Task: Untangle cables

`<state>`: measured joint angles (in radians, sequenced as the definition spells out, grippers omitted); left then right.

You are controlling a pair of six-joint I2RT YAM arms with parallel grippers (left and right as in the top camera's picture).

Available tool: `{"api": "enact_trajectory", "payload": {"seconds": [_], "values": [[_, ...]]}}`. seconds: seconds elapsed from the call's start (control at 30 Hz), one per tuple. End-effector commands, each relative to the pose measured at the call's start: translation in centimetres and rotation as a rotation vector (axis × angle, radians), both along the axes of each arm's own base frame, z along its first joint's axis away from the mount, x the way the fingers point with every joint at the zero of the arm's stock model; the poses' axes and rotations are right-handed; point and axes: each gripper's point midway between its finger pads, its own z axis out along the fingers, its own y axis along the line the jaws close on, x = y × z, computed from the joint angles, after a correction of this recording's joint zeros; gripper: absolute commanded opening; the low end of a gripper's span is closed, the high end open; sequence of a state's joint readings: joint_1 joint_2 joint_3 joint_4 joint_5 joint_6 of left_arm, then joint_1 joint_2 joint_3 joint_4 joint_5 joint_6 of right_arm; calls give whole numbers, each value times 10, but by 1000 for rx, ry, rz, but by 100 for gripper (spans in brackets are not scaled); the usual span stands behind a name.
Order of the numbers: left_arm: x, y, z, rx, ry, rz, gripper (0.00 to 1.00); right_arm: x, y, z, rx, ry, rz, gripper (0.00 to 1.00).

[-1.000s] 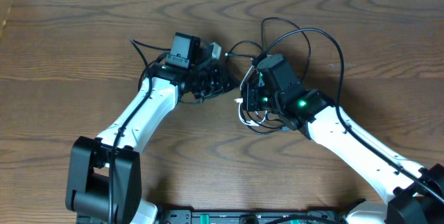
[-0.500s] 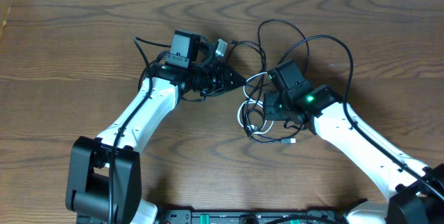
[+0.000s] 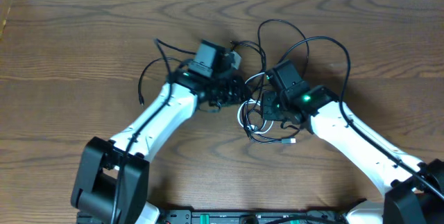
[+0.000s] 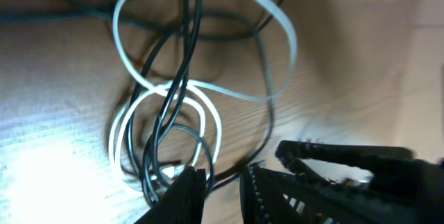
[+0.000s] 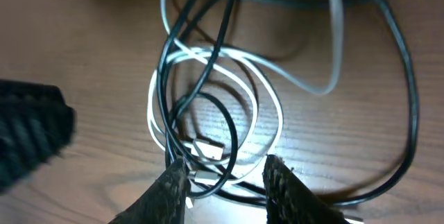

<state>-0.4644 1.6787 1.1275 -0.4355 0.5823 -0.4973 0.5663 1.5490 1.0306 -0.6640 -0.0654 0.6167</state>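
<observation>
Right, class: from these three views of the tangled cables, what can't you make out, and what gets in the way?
Left wrist view: whether the left fingers pinch a black cable; blur and the bottom edge hide the tips.
Overhead: how the white cable crosses the black ones; the right arm covers the knot.
Right wrist view: the small plug and its type; too small, half under loops.

Overhead: bright, even light; brown wood-grain table (image 3: 69, 57) sharp edge to edge, shadows faint.

L wrist cam: whole frame soft, blurred. Strong white glare on table left of left gripper (image 4: 223, 175), whose black fingers are out of focus.

R wrist cam: sharper. Glare patch betw. fingers of right gripper (image 5: 225, 172). Thin black and white cables (image 5: 208, 78) ahead cast soft shadows.
</observation>
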Motion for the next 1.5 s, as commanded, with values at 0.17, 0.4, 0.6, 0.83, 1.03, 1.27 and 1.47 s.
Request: {"api": "enact_trajectory", "payload": {"seconds": [0.17, 0.4, 0.6, 0.83, 1.03, 1.27, 1.47], "values": [[0, 26, -47, 312, -35, 59, 22, -16, -2, -28, -27, 142, -116, 31], [-7, 28, -66, 348, 15, 44, 22, -19, -3, -44, -28, 209, -243, 31], [-15, 24, -73, 334, 59, 23, 22, -16, 3, -53, 6, 238, -289, 31], [-25, 11, -68, 254, 104, -14, 23, -16, 5, -58, 25, 268, -359, 31], [-26, 9, -67, 238, 138, 24, 22, -16, -1, -60, 21, 276, -398, 25], [-28, 8, -67, 231, 186, 93, 22, -26, -6, -80, -2, 321, -422, 24], [-30, 7, -72, 284, 156, 91, 22, -29, 2, -85, 49, 339, -414, 24]]}}
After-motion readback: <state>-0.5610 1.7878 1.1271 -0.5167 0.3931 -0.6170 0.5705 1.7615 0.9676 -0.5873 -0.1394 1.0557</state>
